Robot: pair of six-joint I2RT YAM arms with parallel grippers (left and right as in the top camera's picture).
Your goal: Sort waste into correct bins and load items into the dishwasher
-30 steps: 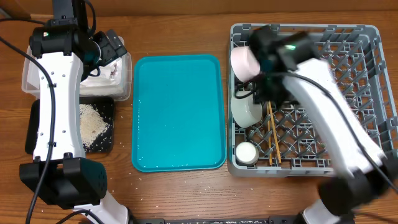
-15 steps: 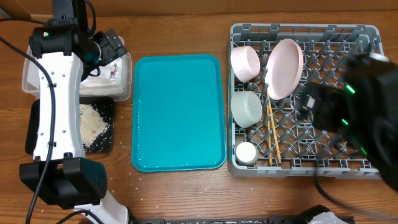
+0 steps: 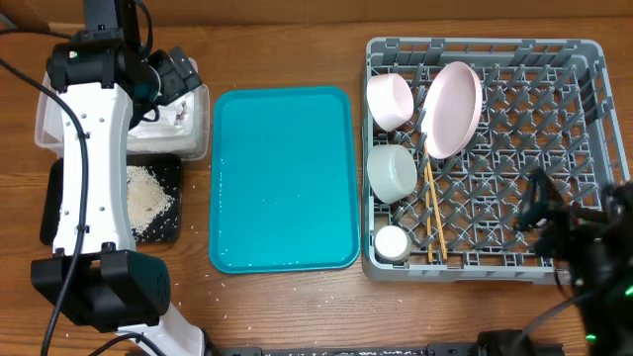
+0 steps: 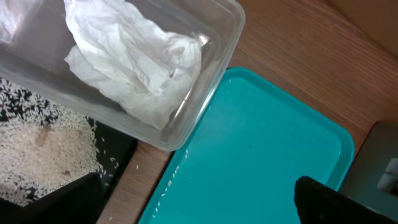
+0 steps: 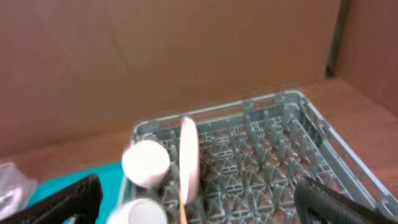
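The napkin [image 4: 134, 59] is seen lying crumpled inside the clear tub [image 4: 217, 37], at the upper left of the overhead frame. Just below the tub, the rice [image 3: 148, 198] is heaped in the black tray [image 3: 49, 213], with stray grains scattered toward the tray's edge.

In the rack [image 3: 475, 45], which fills the right side of the frame, the plate [image 3: 453, 109] is stood on edge near the top. The pink bowl [image 3: 389, 101] is tipped on its side just left of the plate. The grey-white bowl [image 3: 392, 173] is placed below the pink bowl, and the cup [image 3: 392, 243] is found at the rack's lower left corner. The chopsticks [image 3: 433, 213] are laid side by side on the lattice, running down from the plate's lower rim, just right of the grey-white bowl and the cup.

The left gripper [image 4: 196, 180] is held above the tub's right end, its fingers spread wide with nothing between them. The right gripper [image 5: 199, 183] is likewise spread wide and empty. It is faced toward the rack from the lower right of the overhead frame, where its arm is blurred.

The teal tray [image 3: 284, 178] is set on the table [image 3: 297, 40] between the tub and the rack.
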